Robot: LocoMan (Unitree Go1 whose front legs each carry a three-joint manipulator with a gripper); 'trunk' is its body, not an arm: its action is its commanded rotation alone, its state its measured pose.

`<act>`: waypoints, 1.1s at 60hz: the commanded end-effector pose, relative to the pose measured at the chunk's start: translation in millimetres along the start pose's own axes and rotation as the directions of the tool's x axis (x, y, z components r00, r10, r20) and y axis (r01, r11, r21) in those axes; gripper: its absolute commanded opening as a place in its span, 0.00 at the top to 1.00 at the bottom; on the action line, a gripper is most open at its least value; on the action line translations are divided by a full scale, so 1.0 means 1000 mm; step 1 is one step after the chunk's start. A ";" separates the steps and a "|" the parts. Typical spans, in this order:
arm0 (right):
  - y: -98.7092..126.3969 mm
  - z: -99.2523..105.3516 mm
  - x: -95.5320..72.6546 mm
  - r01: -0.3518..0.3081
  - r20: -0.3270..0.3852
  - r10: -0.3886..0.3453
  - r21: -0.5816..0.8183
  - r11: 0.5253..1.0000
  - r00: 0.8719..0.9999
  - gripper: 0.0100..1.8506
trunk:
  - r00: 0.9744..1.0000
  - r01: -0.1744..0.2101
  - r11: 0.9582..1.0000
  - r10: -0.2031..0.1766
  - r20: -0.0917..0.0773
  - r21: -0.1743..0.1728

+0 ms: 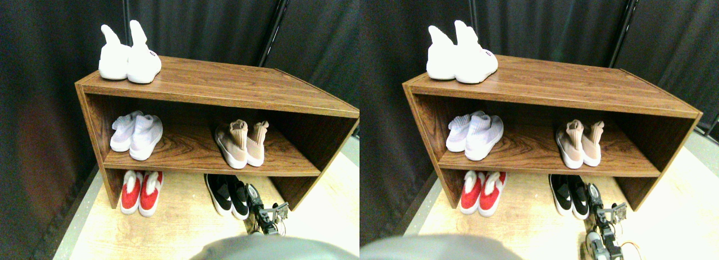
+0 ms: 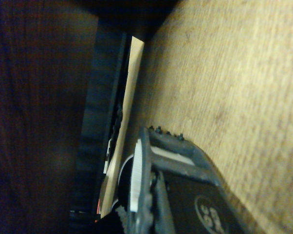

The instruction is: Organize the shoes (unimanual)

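Walnut-brown wood: the shoe rack [image 1: 224, 83] is standing on a pale wood-grain floor [image 1: 185, 226], with dark curtains [image 1: 50, 46] hanging behind it.
Top board: a white high-collar sock sneaker pair [image 1: 128, 60] is sitting at the left end, the two shoes touching.
Middle shelf, left: a pale lilac-white knit pair [image 1: 137, 136] is resting side by side, toes toward me.
Middle shelf, right: the tan-beige knit pair [image 1: 242, 145] with ribbed collars and white soles is sitting close together, angled a little, well apart from the lilac pair.
Floor level, left: a red pair [image 1: 141, 194] with white collars is lying under the shelf, toes poking out past the front edge.
Floor level, right: the low black pair [image 1: 227, 195] with white marks is lying under the shelf, below the tan-beige pair.
My tool [image 1: 268, 214]: it is reaching in from the lower right, low over the floor, just beside the right shoe of the black pair; I cannot tell whether it is touching it.
Tool state: I cannot tell whether the jaws are apart or together; neither view is showing the gap.
Wrist view: I am seeing the dark jaw frame over the floor boards, a dark wooden rack panel [image 2: 34, 122] close alongside, and a pale strip between them; the rest is too dim to name.
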 end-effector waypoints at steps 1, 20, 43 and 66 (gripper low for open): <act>0.007 0.000 0.002 -0.038 -0.025 0.037 -0.019 0.999 0.999 0.97 | 1.000 -0.004 1.000 0.004 -0.012 -0.014; 0.039 0.012 -0.016 -0.128 -0.030 0.126 -0.092 0.988 0.992 0.97 | 1.000 0.017 1.000 -0.017 0.006 -0.008; 0.061 0.040 -0.056 -0.218 -0.020 0.217 -0.127 0.968 0.976 0.97 | 0.998 0.055 0.998 -0.055 0.043 0.010; 0.070 0.070 -0.109 -0.357 -0.138 0.336 -0.177 0.917 0.932 0.97 | 0.992 0.085 0.996 -0.088 0.096 0.036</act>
